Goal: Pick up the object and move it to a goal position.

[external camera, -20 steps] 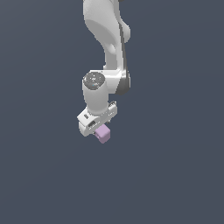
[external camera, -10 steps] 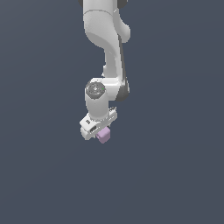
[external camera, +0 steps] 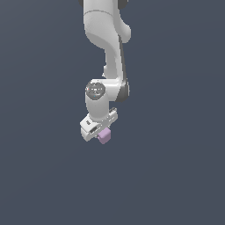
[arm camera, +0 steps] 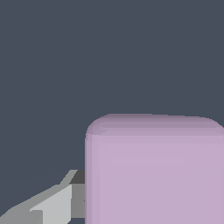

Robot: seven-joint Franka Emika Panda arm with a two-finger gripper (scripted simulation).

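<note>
Now: object (external camera: 104, 136), pale lilac cube, sits clamped in hand (external camera: 102, 133), poking out below it, near middle of exterior view; fills wrist view close up (arm camera: 153, 170). Hand closed on object, one finger (arm camera: 52, 205) against its side. Cube not lifted yet; lift and carry to goal left, no goal marker visible. Cube: no long axis, faces slightly skewed with tilted hand.

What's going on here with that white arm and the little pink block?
A white Franka Panda arm reaches down from the top of the exterior view, holding a small pale lilac-pink cube in its gripper. The cube sits just under the gripper body, with plain dark grey background all around and no surface visible beneath it. In the wrist view the cube fills much of the picture, with one of the fingers showing right beside it. No goal marker is visible.
</note>
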